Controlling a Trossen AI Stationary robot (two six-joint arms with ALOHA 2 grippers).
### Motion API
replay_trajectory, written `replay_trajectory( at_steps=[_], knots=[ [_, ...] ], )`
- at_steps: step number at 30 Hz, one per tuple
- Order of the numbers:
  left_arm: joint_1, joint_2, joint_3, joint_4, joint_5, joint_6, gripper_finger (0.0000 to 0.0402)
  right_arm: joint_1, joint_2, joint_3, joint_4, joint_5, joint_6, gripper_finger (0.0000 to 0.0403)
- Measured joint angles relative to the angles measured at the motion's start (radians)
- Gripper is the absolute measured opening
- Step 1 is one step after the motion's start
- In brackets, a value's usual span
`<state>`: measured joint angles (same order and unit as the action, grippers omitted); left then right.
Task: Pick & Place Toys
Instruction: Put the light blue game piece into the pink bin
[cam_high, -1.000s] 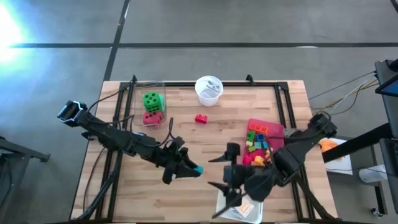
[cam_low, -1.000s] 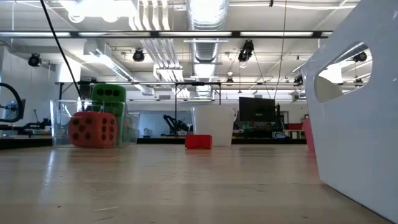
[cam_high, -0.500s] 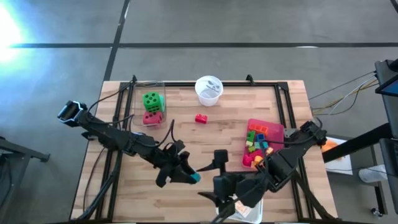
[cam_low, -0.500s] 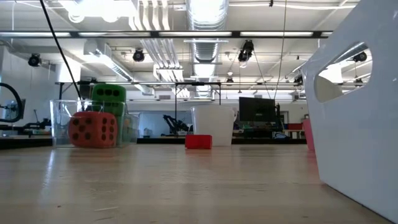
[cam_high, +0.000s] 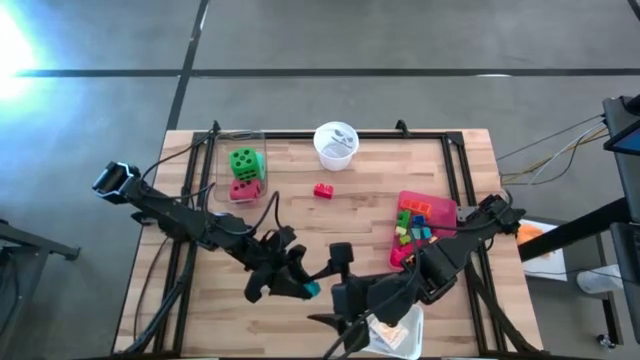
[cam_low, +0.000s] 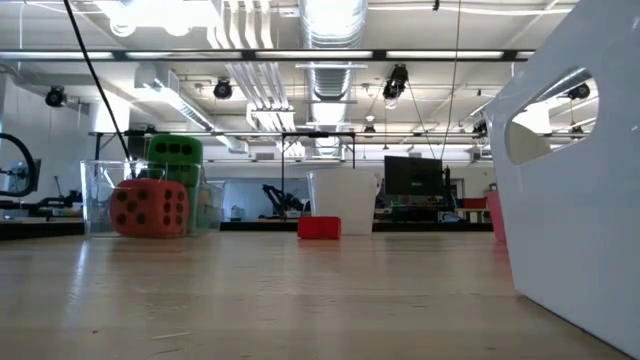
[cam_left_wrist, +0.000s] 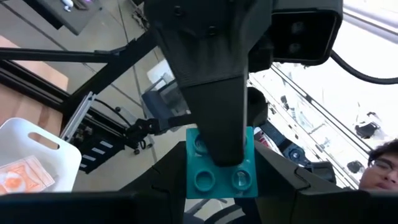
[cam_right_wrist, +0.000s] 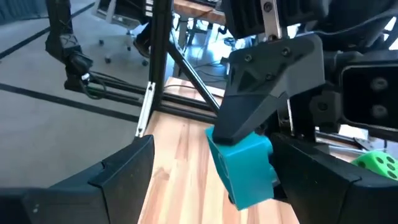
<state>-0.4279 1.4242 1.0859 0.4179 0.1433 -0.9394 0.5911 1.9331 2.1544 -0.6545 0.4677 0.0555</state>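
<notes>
My left gripper (cam_high: 303, 285) is shut on a small teal block with round studs (cam_high: 313, 289) above the near middle of the table; the block also shows in the left wrist view (cam_left_wrist: 221, 177). My right gripper (cam_high: 332, 287) faces it from the right, open. Its two fingers (cam_right_wrist: 93, 180) stand wide on either side of the block (cam_right_wrist: 245, 168), and I see no touch. In the left wrist view a dark part of the right arm (cam_left_wrist: 214, 93) covers the block's upper middle. A red brick (cam_high: 323, 190) lies on the table. My left gripper pinches the teal block between its two fingers, which come level from the table's left. One finger (cam_right_wrist: 264, 81) lies flat on one face of the block (cam_right_wrist: 239, 144), and the other finger is hidden behind the block. The block is lifted clear of the table.
A green die (cam_high: 244, 160) sits on a red die (cam_high: 244, 188) in a clear box at the far left. A white cup (cam_high: 336, 143) stands far middle. A pink tray with several bricks (cam_high: 436, 206) is at the right, a white tray (cam_high: 412, 322) at the near edge. A person (cam_left_wrist: 382, 168) shows beyond the table.
My right gripper has gone toward the table's left, closing on the left gripper and the teal block, and has stayed open. My left gripper has shifted a little toward the near edge with the block still held clear.
</notes>
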Motion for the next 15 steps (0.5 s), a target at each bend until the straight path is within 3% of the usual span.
replay_trajectory(
  at_steps=[6,15],
  knots=[
    [0.000,0.000,0.000,0.001,0.008,0.000,0.0137,-0.001,0.000,0.000,0.008,-0.005,-0.003,0.0294],
    [0.000,0.000,0.000,0.002,0.012,-0.001,0.0137,-0.017,0.000,-0.001,0.009,-0.002,0.001,0.0158]
  ],
)
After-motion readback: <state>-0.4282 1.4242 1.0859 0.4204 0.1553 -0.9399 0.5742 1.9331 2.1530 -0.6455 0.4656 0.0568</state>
